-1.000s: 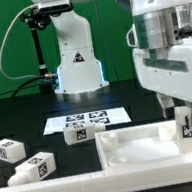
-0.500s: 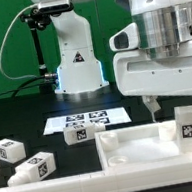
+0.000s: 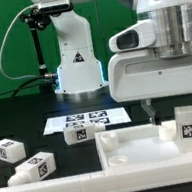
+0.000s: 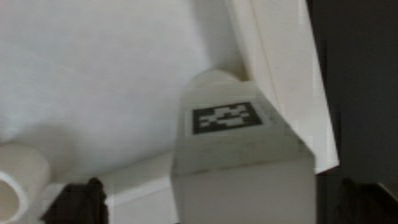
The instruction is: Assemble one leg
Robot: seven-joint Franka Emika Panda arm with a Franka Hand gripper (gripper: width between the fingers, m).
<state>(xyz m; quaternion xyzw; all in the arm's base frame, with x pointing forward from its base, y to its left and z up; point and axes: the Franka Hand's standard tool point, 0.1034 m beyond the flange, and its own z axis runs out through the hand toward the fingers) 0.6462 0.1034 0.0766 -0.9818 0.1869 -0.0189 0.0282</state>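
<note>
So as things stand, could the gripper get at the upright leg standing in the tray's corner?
Probably yes: the gripper hangs just above the tray, beside the upright leg, with nothing between them.

Exterior view: lighting is bright and even, shadows are soft, and white surfaces near the tray [image 3: 143, 147] are close to overexposed. Wrist view: the picture is soft and slightly blurred throughout, with dim corners.
</note>
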